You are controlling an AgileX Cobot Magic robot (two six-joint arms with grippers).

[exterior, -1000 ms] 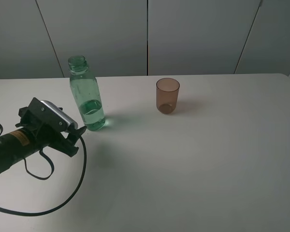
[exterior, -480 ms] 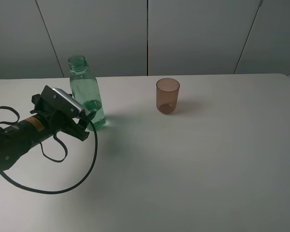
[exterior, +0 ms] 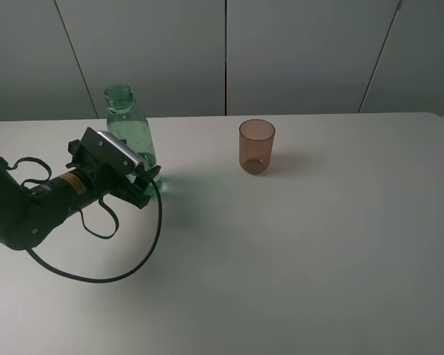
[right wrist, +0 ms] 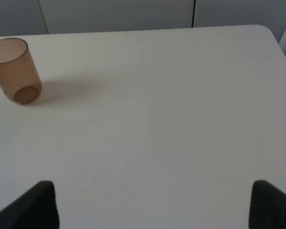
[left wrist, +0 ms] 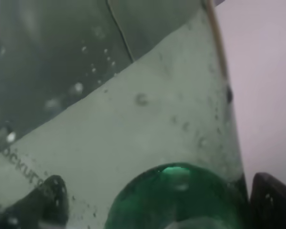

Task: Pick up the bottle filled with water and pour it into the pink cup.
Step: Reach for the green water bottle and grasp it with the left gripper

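Observation:
The green bottle (exterior: 126, 126) stands upright at the back left of the white table, partly filled with water and uncapped. My left gripper (exterior: 148, 180) is at the bottle's lower body, low over the table. In the left wrist view the bottle (left wrist: 157, 129) fills the picture and a dark fingertip (left wrist: 272, 200) shows on each side of it, so the jaws stand open around it. The pink cup (exterior: 257, 146) stands upright and empty to the bottle's right, also in the right wrist view (right wrist: 14, 69). My right gripper (right wrist: 155, 210) is open and empty, well short of the cup.
The white table (exterior: 303, 251) has a rounded far right corner. Grey wall panels stand behind its back edge. The left arm's black cable (exterior: 96, 277) loops over the table's left front.
My left gripper has moved forward and to the right, from a short way in front of the bottle to its lower body, with the bottle now between the fingers. Bottle and cup have not moved.

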